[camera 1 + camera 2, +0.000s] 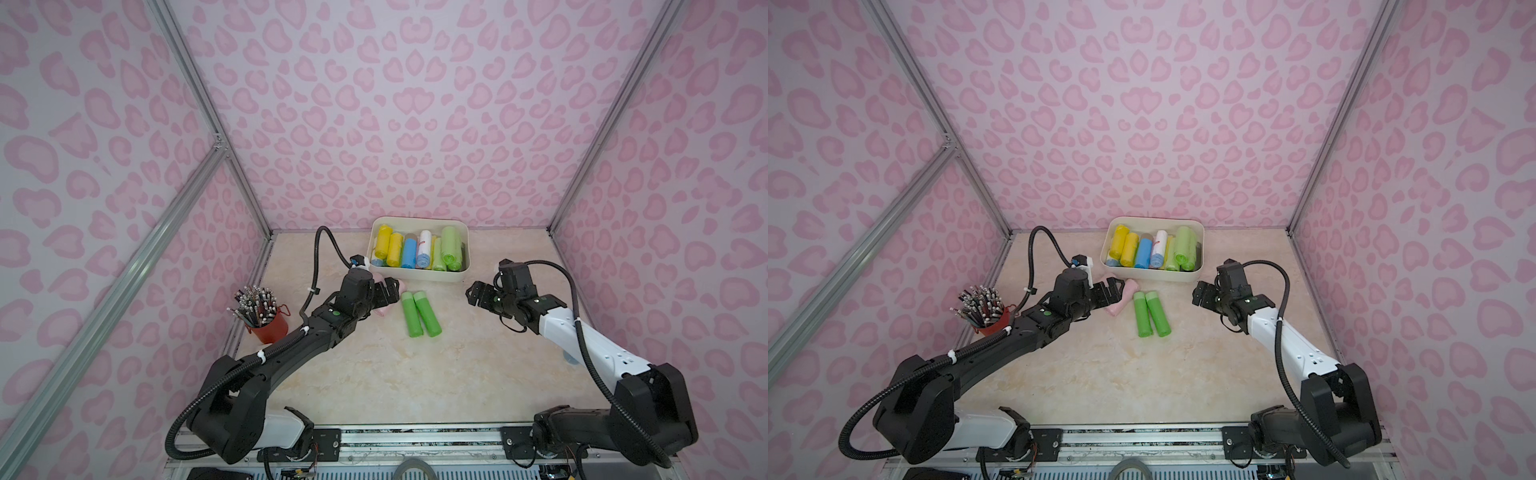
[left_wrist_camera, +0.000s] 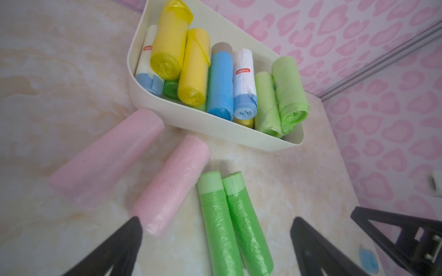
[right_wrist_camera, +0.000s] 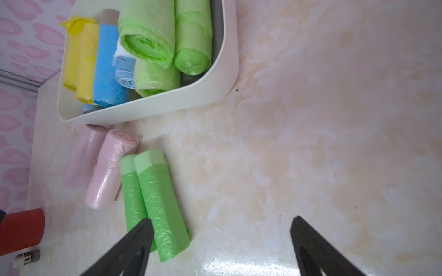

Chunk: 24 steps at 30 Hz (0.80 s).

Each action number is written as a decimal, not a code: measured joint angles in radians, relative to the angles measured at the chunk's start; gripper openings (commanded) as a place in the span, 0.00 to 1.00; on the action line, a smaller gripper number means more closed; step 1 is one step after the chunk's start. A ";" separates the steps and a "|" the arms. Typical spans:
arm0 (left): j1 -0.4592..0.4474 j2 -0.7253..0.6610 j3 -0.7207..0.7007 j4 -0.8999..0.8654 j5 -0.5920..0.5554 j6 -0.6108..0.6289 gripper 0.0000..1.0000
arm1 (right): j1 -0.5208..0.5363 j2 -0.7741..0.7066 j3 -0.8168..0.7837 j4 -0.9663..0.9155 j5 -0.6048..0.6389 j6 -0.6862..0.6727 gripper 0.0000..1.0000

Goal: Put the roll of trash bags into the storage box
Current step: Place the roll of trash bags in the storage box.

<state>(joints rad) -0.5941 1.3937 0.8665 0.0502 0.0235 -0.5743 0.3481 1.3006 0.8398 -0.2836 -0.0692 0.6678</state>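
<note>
Reading a top view as a dial with the back wall at 12, the box (image 1: pixel 415 275) sits at 12 o'clock on the table (image 1: pixel 374 374). It already holds yellow, blue, white and pale green rolls. Four rolls are not yet in: two pink rolls (image 2: pixel 105 157) and two green rolls (image 1: pixel 419 314). All four lie flat just in front of the box's near wall, at its 6 to 7 o'clock.

The left gripper (image 1: pixel 1113 288) hangs over the pink pair, jaws spread wide with nothing between them. The right gripper (image 1: pixel 476 294) is also wide open and empty, at 3 o'clock from the greens and clear of them.

The left arm is plainly the nearer to every loose roll. The greens touch along their length and run close to 12 to 6, just off the left fingertips at 3 o'clock. In the left wrist view they lie framed between the fingers, so the jaws would close across their width. The pink roll (image 2: pixel 171 184) beside them runs about 1 to 7, its near end at one finger (image 2: pixel 129 236). Whether that finger touches it is hard to tell, since the gripper hides most of the roll in the top left view. Whichever roll is taken, the box lies toward 12 to 1 o'clock from it.
</note>
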 measured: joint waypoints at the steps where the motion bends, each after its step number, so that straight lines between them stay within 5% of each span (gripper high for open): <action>1: -0.012 0.006 0.005 -0.002 -0.001 0.000 0.99 | 0.000 -0.020 -0.024 0.006 0.001 0.002 0.91; 10: -0.086 0.039 -0.001 -0.009 -0.026 -0.051 0.96 | 0.000 -0.154 -0.168 0.066 -0.036 0.029 0.91; 24: -0.124 0.166 0.043 -0.043 -0.032 -0.070 0.83 | 0.000 -0.141 -0.182 0.116 -0.067 0.046 0.91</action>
<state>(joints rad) -0.7185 1.5597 0.9100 0.0074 -0.0086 -0.6445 0.3477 1.1595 0.6575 -0.1680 -0.1360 0.7136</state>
